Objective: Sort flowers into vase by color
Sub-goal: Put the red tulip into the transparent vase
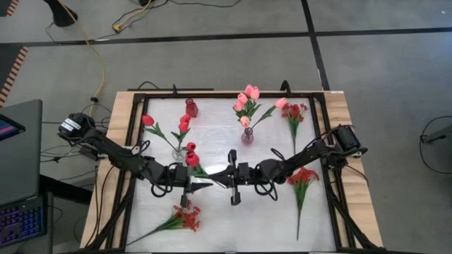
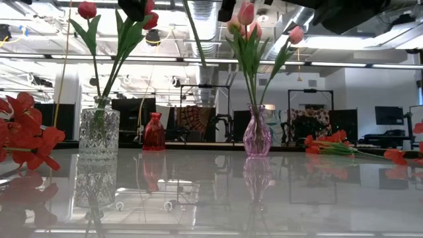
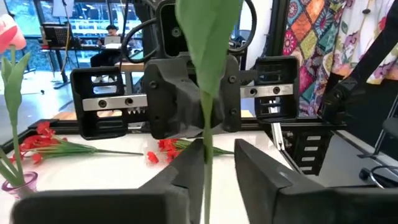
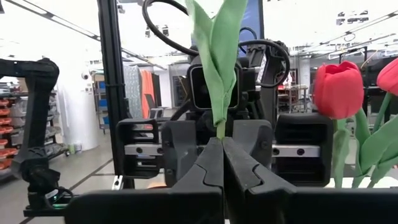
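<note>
Now | right claw (image 4: 222,163) pinching flower stem (image 4: 218,127) | left claw (image 3: 219,165) spread around stem | no readable writing

Laptop (image 1: 18,137) and keyboard (image 1: 18,222) beside the table (image 1: 120,113), yellow cable (image 1: 95,53).

Overhead, tabletop and two facing wrist cameras share the table (image 1: 219,219).

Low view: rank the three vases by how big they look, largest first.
1. Clear glass vase
2. Pink glass vase
3. Small red vase

The red one stands farther back, so part of its smallness may be distance. The top two are close in size.
</note>
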